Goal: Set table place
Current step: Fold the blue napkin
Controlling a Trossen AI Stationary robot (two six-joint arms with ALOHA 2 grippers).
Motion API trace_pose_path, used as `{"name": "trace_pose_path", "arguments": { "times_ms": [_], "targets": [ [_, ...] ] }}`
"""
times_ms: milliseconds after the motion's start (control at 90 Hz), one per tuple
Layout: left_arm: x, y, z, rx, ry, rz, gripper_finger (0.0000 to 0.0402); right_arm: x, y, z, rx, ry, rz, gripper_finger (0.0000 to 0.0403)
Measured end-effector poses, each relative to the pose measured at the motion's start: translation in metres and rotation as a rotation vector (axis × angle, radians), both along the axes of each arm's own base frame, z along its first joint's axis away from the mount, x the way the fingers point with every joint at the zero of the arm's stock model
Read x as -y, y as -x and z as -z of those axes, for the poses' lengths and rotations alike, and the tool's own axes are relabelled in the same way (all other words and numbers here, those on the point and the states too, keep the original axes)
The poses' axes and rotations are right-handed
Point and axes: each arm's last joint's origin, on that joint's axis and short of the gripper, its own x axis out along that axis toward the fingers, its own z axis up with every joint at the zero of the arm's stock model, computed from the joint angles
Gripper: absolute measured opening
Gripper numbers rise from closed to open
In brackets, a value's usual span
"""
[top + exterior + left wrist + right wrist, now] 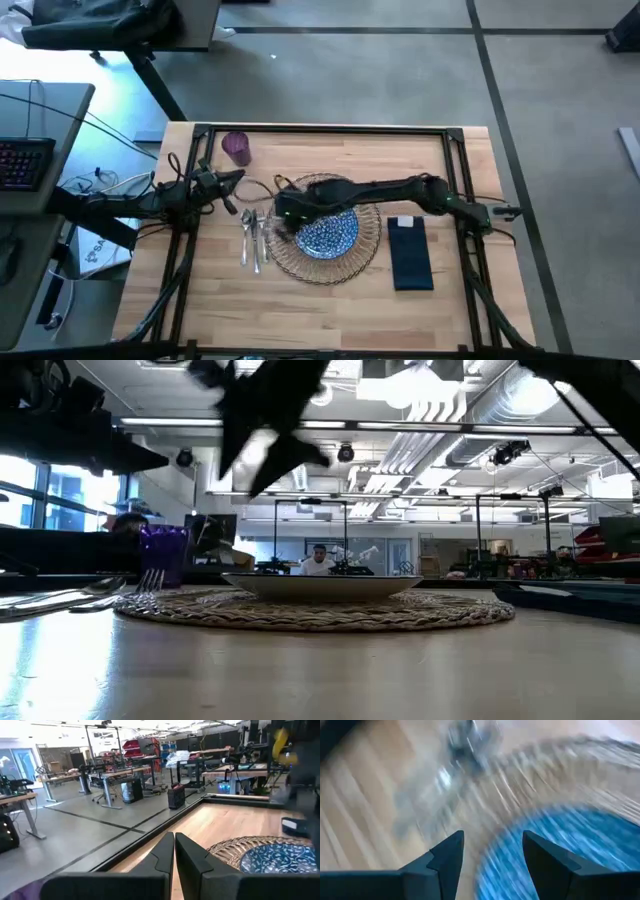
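My right gripper (492, 852), fingers parted, blurs over the blue-patterned plate (330, 236) on the wicker charger (372, 250); left gripper (174, 851) clenched.

Table (330, 310): you see smooth light wood.
Charger (352, 268): rough woven wicker.
Cutlery (253, 238): shiny metal.
Napkin (410, 252): soft cloth.

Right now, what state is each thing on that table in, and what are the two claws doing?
wicker charger: flat on the table, under the plate.
plate: centred on the charger, nothing on it.
napkin: folded flat, right of the charger.
cutlery: lying left of the charger.
purple cup: upright at the far edge.
right gripper: open over the plate's left edge.
left gripper: shut, holding nothing.
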Motion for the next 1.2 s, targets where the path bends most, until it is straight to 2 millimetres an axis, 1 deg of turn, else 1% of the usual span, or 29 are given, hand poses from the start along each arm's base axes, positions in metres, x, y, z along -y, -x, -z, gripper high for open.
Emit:
{"name": "trace_pose_path", "arguments": {
  "times_ms": [67, 144, 200, 222, 289, 344, 422, 489, 544, 611, 656, 756, 811, 867, 978, 1089, 1200],
  "targets": [
    [0.001, 0.000, 0.000, 0.010, 0.013, 0.020, 0.0000, -0.006, 0.025, -0.003, -0.207, 0.069, -0.008, 0.0183],
    [0.002, -0.001, 0.000, 0.024, 0.035, 0.045, 0.0000, -0.013, 0.047, -0.002, -0.379, 0.183, 0.007, 0.0183],
    [0.003, -0.001, 0.000, 0.036, 0.052, 0.057, 0.0000, -0.019, 0.058, 0.000, -0.403, 0.215, -0.007, 0.0183],
    [0.003, -0.001, 0.000, 0.039, 0.057, 0.060, 0.0000, -0.022, 0.063, 0.000, -0.399, 0.202, -0.020, 0.0183],
    [0.004, -0.001, 0.000, 0.049, 0.074, 0.066, 0.0000, -0.028, 0.081, 0.010, -0.397, 0.130, -0.039, 0.0183],
    [0.004, -0.001, 0.000, 0.062, 0.096, 0.072, 0.0000, -0.031, 0.104, 0.022, -0.433, 0.119, -0.001, 0.0179],
    [0.005, -0.002, 0.001, 0.073, 0.121, 0.077, 0.0000, -0.027, 0.146, 0.035, -0.509, 0.134, 0.109, 0.0171],
    [0.005, -0.002, 0.001, 0.071, 0.131, 0.079, 0.0000, -0.020, 0.180, 0.040, -0.476, 0.087, 0.224, 0.0164],
    [0.005, -0.003, 0.002, 0.071, 0.141, 0.076, 0.0000, -0.013, 0.203, 0.049, -0.425, 0.033, 0.310, 0.0160],
    [0.005, -0.003, 0.002, 0.073, 0.156, 0.071, 0.0000, -0.005, 0.225, 0.063, -0.341, -0.024, 0.407, 0.0159],
    [0.005, -0.004, 0.003, 0.073, 0.166, 0.070, 0.0000, 0.000, 0.235, 0.070, -0.256, -0.073, 0.451, 0.0159],
    [0.005, -0.004, 0.004, 0.086, 0.200, 0.068, 0.0000, 0.010, 0.250, 0.088, -0.100, -0.151, 0.497, 0.0163],
    [0.005, -0.005, 0.004, 0.092, 0.219, 0.063, 0.0000, 0.016, 0.255, 0.098, -0.057, -0.167, 0.507, 0.0169],
    [0.005, -0.005, 0.004, 0.100, 0.234, 0.056, 0.0000, 0.021, 0.259, 0.102, -0.039, -0.170, 0.504, 0.0177],
    [0.004, -0.005, 0.005, 0.104, 0.243, 0.024, 0.0000, 0.029, 0.260, 0.105, -0.062, -0.117, 0.440, 0.0190],
    [0.004, -0.005, 0.005, 0.101, 0.242, 0.012, 0.0000, 0.038, 0.251, 0.094, -0.022, -0.070, 0.331, 0.0194],
    [0.004, -0.005, 0.006, 0.096, 0.242, 0.011, 0.0000, 0.048, 0.248, 0.089, -0.043, -0.014, 0.205, 0.0194]
  ]
}}
